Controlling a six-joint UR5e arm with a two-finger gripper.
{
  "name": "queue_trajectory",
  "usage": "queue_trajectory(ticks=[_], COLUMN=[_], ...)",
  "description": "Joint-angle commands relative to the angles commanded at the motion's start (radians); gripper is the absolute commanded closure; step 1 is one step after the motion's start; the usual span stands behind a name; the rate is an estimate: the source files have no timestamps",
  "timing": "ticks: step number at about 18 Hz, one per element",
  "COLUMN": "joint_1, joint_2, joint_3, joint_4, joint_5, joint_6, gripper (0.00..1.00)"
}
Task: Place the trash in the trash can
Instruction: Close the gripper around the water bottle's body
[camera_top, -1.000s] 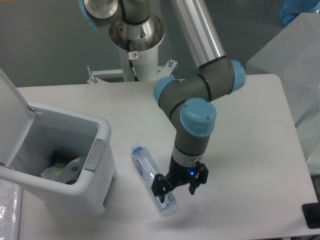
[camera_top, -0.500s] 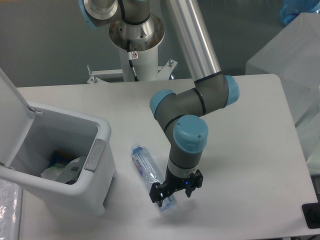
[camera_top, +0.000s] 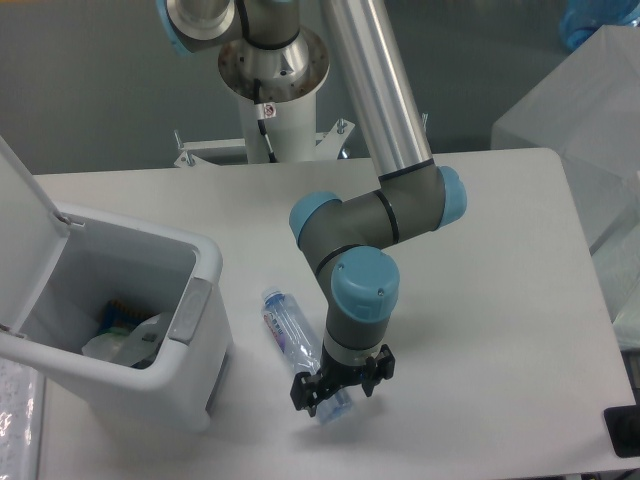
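Left of frame: white trash can (camera_top: 205, 300), lid flipped up, w/ crumpled wrapper (camera_top: 125, 345) and a blue-yellow packet (camera_top: 118, 315) inside. Center-bottom, just right of the can, clear crushed bottle (camera_top: 290, 335) w/ blue-white label lies on the white table (camera_top: 480, 300), cap end toward upper left. Gripper (camera_top: 335, 388) sits over the bottle's lower end, fingers either side of it; can't tell if clamped; bare tabletop to the right up to the rounded edge.

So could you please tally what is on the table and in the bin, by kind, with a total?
Bottles: 1, the bottle lying on the table under the gripper.
Bins: 1, the open bin.
Wrappers: 1, the wrapper in the bin.
Snack packets: 1, the packet in the bin.
Total: 4.
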Motion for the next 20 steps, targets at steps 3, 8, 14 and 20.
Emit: queue_trajectory(ticks=[3, 8, 14, 20], joint_1=[-0.003, -0.017, -0.023, -0.023], joint_2=[-0.011, -0.028, -0.034, -0.035], joint_3=[0.000, 0.012, 0.014, 0.012], joint_4=[0.000, 0.000, 0.000, 0.000], joint_5=[0.026, 0.063, 0.064, 0.066], joint_6=[-0.002, -0.003, -0.005, -0.005], gripper=[0.00, 0.00, 0.00, 0.11])
